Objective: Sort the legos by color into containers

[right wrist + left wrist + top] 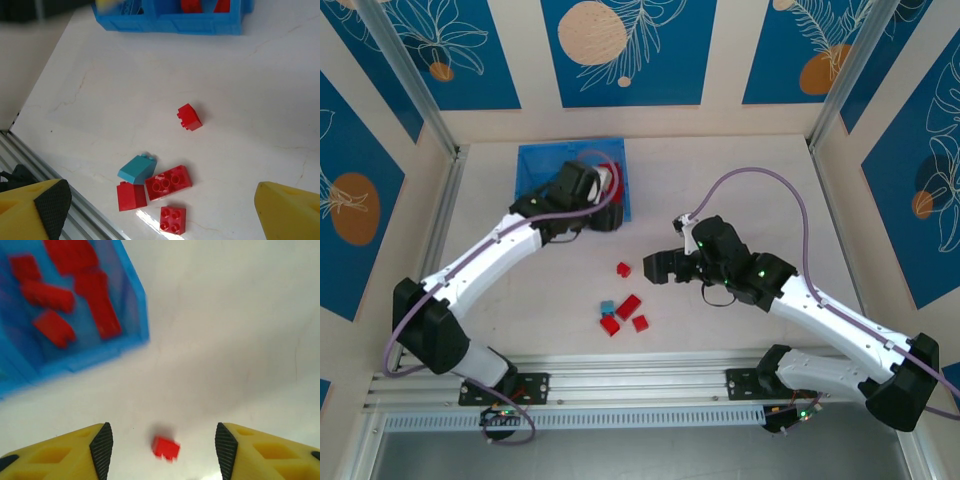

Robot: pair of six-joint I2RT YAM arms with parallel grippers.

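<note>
Down at the near right corner of the blue bin [535, 160], the left gripper [163, 430] hangs with its yellow fingers [102, 450] parted and nothing between the pads. In the left wrist view a lone red brick [166, 448] lies on the white table [225, 340] in the gap between them, touching neither. Beside and above it the bin's right compartment [134, 315] holds several red legos [97, 302]. The right gripper [656, 266] hovers over the middle of the table with its jaws spread wide and empty. The same lone brick lies just to its left in the top view. Nearer the arm bases sits a loose cluster. A light blue brick [137, 168] is tilted against a long red brick [168, 182], and a smaller red brick [131, 196] touches both from the near side. A square red brick [173, 220] lies just beside them. From the right wrist camera this cluster lies between and below the two fingertips, well apart from the bin at the far edge. There the left compartment [120, 20] shows light blue pieces and the right one red.
</note>
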